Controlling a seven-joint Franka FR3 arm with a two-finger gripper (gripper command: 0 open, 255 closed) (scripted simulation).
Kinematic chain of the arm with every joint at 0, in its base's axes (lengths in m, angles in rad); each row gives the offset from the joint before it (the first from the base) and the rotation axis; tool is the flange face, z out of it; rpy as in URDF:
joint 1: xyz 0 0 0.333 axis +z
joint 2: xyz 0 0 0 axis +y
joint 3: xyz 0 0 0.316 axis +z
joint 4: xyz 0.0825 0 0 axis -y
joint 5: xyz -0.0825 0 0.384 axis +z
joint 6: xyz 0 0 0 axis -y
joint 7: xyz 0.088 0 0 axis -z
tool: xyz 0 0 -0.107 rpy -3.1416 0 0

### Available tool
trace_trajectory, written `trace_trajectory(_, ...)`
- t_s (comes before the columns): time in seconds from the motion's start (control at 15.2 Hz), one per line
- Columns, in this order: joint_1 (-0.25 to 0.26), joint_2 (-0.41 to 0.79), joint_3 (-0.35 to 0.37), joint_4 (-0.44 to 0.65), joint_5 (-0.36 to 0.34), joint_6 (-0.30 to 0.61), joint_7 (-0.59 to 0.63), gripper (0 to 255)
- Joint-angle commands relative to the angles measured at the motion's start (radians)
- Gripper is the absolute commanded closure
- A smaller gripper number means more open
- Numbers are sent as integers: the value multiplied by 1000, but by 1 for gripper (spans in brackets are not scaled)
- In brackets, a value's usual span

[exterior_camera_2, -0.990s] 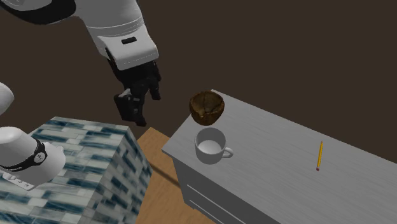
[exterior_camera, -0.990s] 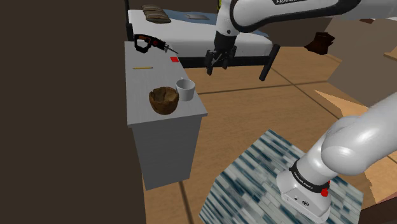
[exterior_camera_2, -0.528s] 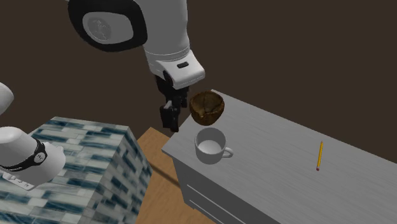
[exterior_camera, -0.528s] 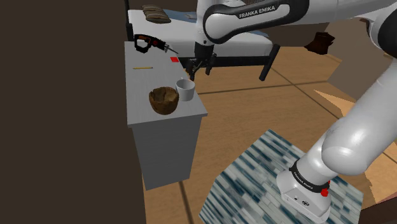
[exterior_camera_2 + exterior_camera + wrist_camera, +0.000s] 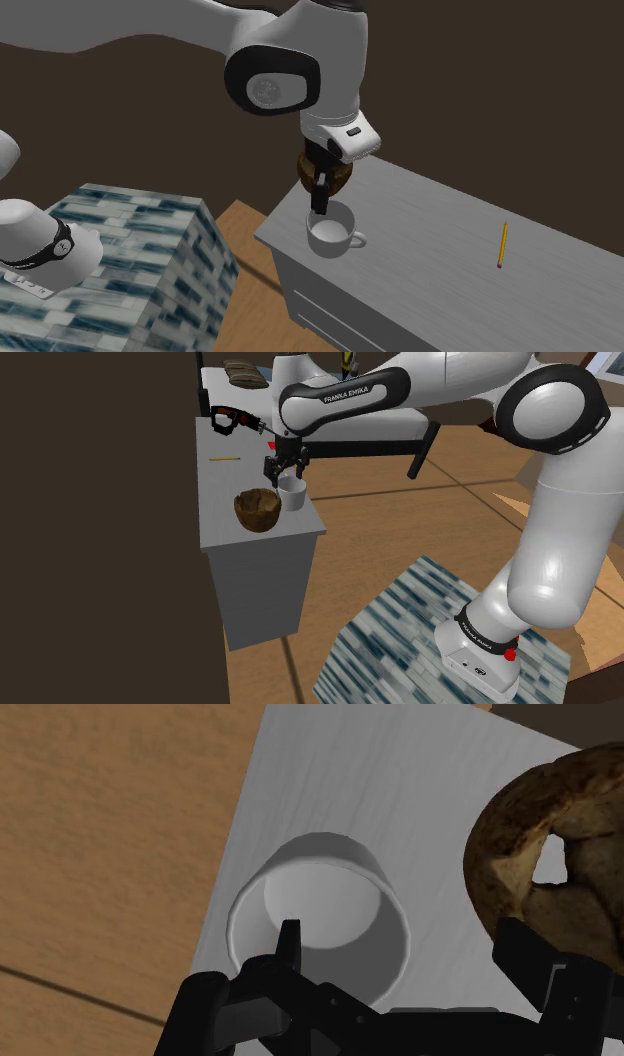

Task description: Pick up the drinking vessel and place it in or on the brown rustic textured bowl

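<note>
A white mug (image 5: 292,494) (image 5: 330,231) stands upright near the corner of a grey cabinet top (image 5: 225,512) (image 5: 440,270). Its handle points away from the brown rough-textured bowl (image 5: 257,509) (image 5: 345,178) (image 5: 530,844) beside it. My black gripper (image 5: 283,471) (image 5: 321,203) (image 5: 400,934) hangs open just above the mug (image 5: 320,909), straddling its rim on the bowl's side. One finger (image 5: 290,944) is over the mug's opening. The other finger (image 5: 540,959) is between mug and bowl. Neither finger touches the mug. In the second exterior view the hand hides part of the bowl.
Further back on the cabinet lie a yellow pencil (image 5: 224,457) (image 5: 503,244), a small red piece (image 5: 273,445) and a red-and-black power tool (image 5: 236,420). A bed (image 5: 400,424) stands behind. The tiled stand (image 5: 420,637) (image 5: 130,260) is on the wooden floor, with a dark wall along the cabinet.
The gripper has travelled from beyond the cabinet's edge, leftward in the shoulder view and downward, and now sits over the mug. It stays open; mug and bowl have not moved.
</note>
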Motion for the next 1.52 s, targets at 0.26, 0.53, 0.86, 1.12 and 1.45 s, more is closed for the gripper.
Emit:
trace_trajectory(0.26, 18, 114, -6, 85, -19, 18, 14, 0)
trace_trajectory(0.53, 18, 136, -11, 56, -25, 69, 18, 0)
trace_trajectory(0.86, 20, 136, -14, 56, -24, 69, 17, 0)
trace_trajectory(1.12, 16, 136, -17, 66, -21, 61, 7, 255)
trace_trajectory(1.45, 5, 115, -18, 47, -16, 59, -5, 255)
